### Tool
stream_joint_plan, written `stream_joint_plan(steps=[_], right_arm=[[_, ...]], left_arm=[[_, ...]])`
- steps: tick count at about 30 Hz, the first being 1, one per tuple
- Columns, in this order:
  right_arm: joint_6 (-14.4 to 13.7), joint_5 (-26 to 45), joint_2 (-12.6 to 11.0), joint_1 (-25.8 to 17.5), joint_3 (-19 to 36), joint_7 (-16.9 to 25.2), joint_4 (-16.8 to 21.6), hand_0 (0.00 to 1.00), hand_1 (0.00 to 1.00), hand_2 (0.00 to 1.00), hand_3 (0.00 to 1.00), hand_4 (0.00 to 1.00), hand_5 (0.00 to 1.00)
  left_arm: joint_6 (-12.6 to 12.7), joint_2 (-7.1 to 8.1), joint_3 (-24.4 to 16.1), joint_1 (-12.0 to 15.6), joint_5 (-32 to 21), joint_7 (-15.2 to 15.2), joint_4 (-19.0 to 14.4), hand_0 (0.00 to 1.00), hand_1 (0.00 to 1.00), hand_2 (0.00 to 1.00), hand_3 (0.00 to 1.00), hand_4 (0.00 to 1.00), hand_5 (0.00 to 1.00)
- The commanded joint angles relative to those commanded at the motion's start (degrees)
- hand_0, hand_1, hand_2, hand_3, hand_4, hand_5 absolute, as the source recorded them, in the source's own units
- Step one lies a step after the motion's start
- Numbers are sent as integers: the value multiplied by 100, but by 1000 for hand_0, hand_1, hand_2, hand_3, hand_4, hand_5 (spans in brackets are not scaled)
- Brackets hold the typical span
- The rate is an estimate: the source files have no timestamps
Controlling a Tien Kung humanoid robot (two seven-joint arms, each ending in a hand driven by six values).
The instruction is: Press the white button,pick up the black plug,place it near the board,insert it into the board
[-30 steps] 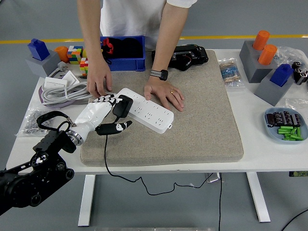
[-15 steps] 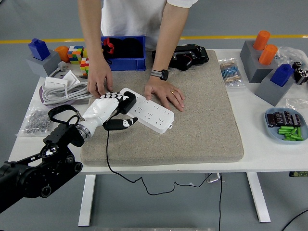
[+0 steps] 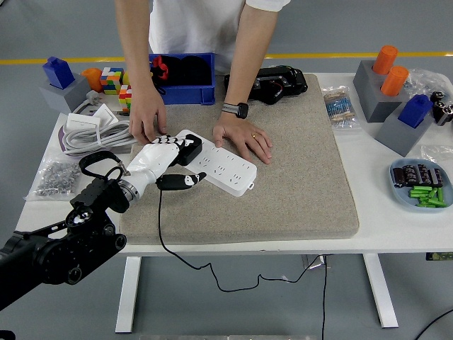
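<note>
Black, chunky left arm (image 3: 53,248) with round joint housings and a looping black cable; silver wrist ring, then a white-shelled robot hand (image 3: 164,161) with black fingertips. The person (image 3: 195,28) wears white, bare forearms, a dark wristwatch (image 3: 234,109).

Person (image 3: 198,28): cut off above the chest by the top edge.
Plug (image 3: 188,150): partly covered by the left hand (image 3: 159,161); its prongs and their seating in the board (image 3: 216,161) cannot be told.
Board's near-left end: hidden under the left hand; a white button cannot be made out.
Left arm (image 3: 49,255): cut off at the left edge.
Cable (image 3: 212,273): its far end is lost below the table (image 3: 396,227).
Tray (image 3: 419,185): cut by the right edge; contents too small to identify.
</note>
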Motion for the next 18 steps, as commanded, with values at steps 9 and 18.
stream_joint_plan(steps=[9, 18], right_arm=[[-3, -9, 1, -4, -15, 5, 14, 634, 570, 584, 536, 627, 304], [-2, 5, 4, 2, -34, -1, 4, 634, 569, 584, 536, 626, 303]], left_arm=[[150, 71, -509, 143, -22, -91, -417, 931, 932, 857, 788, 774, 666], [508, 119, -1400, 341, -154, -421, -1290, 932, 936, 872, 806, 764, 652]])
